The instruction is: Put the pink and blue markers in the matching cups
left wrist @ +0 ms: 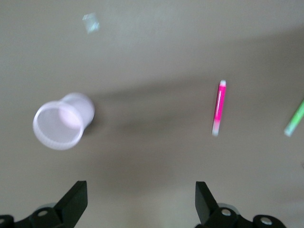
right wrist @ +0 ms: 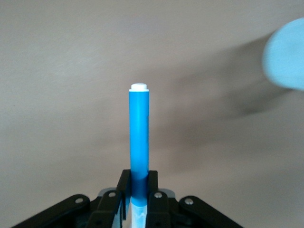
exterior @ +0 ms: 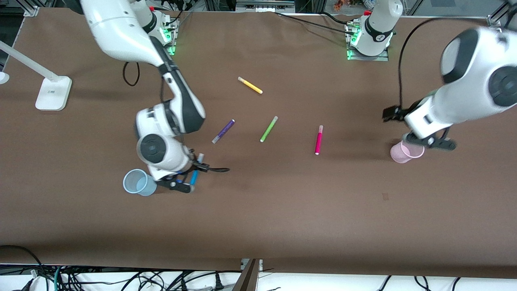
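right gripper (exterior: 193, 176) clamped on blue marker (right wrist: 139, 137), just beside blue cup (exterior: 138, 182); left gripper (left wrist: 140, 199) spread wide over pink cup (exterior: 405, 152); pink marker (exterior: 318, 140) on desk

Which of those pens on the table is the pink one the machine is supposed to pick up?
Start at the pink cup under the left gripper. The nearest pen toward the table's middle is the pink marker, lying alone. It is magenta with a pale cap; the green pen beside it is lime.
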`<control>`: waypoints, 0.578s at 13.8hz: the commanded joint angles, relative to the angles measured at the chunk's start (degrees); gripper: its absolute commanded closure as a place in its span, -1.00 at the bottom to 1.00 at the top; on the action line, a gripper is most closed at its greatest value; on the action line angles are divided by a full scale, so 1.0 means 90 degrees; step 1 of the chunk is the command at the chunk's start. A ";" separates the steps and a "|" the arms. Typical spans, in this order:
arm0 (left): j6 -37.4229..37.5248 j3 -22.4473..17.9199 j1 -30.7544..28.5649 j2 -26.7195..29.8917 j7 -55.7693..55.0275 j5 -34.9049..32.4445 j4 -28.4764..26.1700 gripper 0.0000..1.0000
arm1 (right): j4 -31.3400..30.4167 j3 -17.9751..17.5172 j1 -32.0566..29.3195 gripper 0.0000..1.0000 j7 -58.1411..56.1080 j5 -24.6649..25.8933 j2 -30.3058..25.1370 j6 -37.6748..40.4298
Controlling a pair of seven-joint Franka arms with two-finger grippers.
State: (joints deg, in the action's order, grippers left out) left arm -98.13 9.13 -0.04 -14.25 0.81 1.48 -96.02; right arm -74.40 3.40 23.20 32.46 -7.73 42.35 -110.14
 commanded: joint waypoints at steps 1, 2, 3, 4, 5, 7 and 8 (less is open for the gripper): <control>-0.0754 -0.0018 0.0227 -0.0671 -0.0003 0.0041 0.0122 -1.00 | 0.0599 -0.0065 -0.0574 1.00 -0.0753 -0.0350 -0.0018 0.0984; -0.1018 -0.0028 0.0432 -0.0914 -0.0012 0.0002 0.0122 -1.00 | 0.0717 -0.0065 -0.0857 1.00 -0.1075 -0.0720 -0.0038 0.1248; -0.1234 -0.0028 0.0579 -0.1188 -0.0061 0.0002 0.0122 -1.00 | 0.0805 -0.0065 -0.1150 1.00 -0.1290 -0.1071 -0.0038 0.1464; -0.1536 -0.0028 0.0677 -0.1471 -0.0129 0.0002 0.0103 -1.00 | 0.0854 -0.0075 -0.1462 1.00 -0.1457 -0.1404 -0.0038 0.1640; -0.1800 -0.0028 0.0813 -0.1706 -0.0139 -0.0008 0.0074 -1.00 | 0.0855 -0.0075 -0.1707 1.00 -0.1555 -0.1707 -0.0038 0.1729; -0.2181 -0.0018 0.0931 -0.1854 -0.0139 -0.0008 -0.0276 -1.00 | 0.0855 -0.0075 -0.2127 1.00 -0.1586 -0.2215 -0.0009 0.1837; -0.2260 -0.0018 0.1077 -0.1748 -0.0139 -0.0008 -0.0617 -1.00 | 0.0845 -0.0075 -0.2313 1.00 -0.1586 -0.2401 0.0011 0.1847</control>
State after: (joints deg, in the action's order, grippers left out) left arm -117.30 9.29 8.76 -31.95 -0.09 1.47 -98.47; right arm -68.03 3.74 3.97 18.37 -27.02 41.72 -94.80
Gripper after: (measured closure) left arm 0.000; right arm 0.824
